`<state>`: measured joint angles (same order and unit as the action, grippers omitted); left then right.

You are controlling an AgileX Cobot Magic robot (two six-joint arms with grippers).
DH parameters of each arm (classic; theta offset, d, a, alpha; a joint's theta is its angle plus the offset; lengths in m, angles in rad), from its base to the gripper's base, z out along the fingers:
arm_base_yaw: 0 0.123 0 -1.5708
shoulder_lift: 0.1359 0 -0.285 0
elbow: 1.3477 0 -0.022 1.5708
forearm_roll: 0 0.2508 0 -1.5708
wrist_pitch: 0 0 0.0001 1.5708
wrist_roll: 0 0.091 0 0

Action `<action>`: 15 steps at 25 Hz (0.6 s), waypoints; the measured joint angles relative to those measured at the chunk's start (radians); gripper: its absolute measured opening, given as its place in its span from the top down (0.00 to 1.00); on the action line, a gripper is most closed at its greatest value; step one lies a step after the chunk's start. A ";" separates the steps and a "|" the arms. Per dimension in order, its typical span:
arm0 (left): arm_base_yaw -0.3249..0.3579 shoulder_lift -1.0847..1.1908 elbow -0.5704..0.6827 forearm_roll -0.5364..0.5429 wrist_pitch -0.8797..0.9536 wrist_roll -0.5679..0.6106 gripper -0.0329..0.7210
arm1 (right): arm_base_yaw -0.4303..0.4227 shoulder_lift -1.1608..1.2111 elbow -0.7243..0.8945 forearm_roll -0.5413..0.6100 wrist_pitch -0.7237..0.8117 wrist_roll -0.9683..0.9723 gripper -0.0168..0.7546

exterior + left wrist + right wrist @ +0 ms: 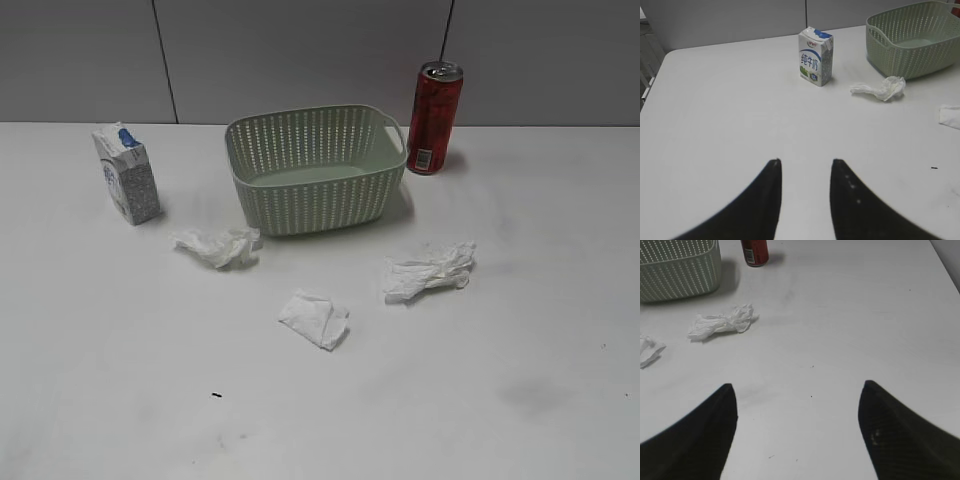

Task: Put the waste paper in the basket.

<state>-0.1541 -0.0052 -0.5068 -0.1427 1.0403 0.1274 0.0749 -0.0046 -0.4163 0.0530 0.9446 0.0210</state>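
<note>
- White desk (120, 380), grey wall behind.
- Waste paper (722, 322): crumpled white wad, long axis left-right, ahead-left of right claw (797, 405).
- Both claws, left claw (805, 165) included, parted, empty.

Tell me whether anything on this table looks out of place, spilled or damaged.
Three crumpled paper wads lie loose on the table: left wad, middle wad, right wad, all outside the green basket, which looks empty. The milk carton and red can stand upright; nothing looks spilled or damaged.
</note>
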 joint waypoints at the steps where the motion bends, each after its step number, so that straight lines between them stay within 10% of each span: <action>1: 0.000 0.000 0.000 0.000 0.000 0.000 0.64 | 0.000 0.000 0.000 0.001 0.000 0.000 0.24; 10: 0.000 0.000 0.000 -0.001 0.000 0.000 0.62 | 0.000 0.000 -0.001 0.001 -0.001 -0.002 0.24; 15: 0.000 0.000 0.000 -0.003 0.000 0.000 0.27 | 0.000 0.015 -0.017 0.001 -0.022 -0.021 0.24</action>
<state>-0.1541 -0.0052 -0.5068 -0.1457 1.0403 0.1274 0.0749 0.0105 -0.4336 0.0540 0.9224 0.0000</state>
